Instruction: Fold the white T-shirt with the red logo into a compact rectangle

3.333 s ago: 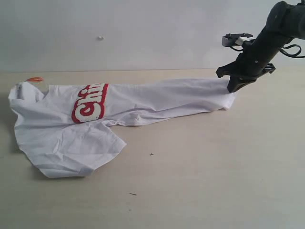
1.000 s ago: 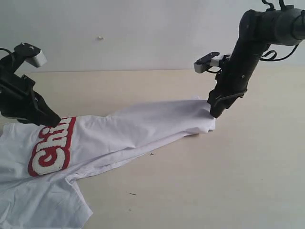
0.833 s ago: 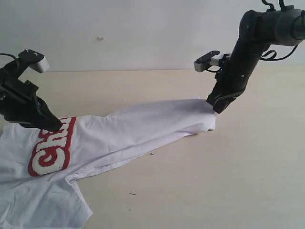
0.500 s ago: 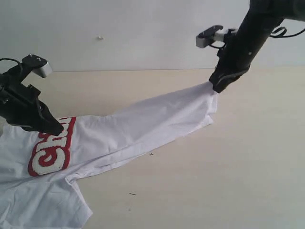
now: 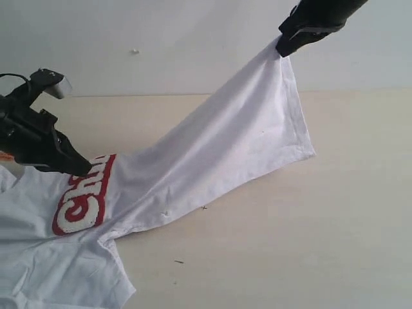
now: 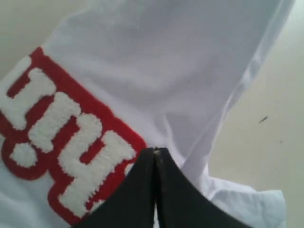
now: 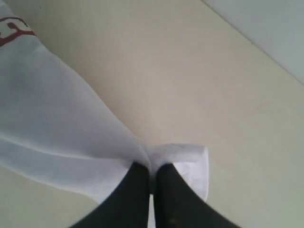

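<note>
One white T-shirt (image 5: 212, 148) is held up by one of two black robot pincers over a pale table (image 5: 322, 244). The left pincer (image 5: 82, 170) hovers above the table. Its jaws are pressed together, empty, above the cloth by the single red logo (image 5: 84, 196), a strip of fuzzy white letters edged in red. The right pincer (image 5: 283, 46) is high above the table, jaws clamped on a bunched edge of the shirt, and the cloth rises to it in a slanted sheet. The rest of the shirt, with one sleeve, lies on the table at the left. Two small dark specks (image 5: 179, 262) mark the bare table.
</note>
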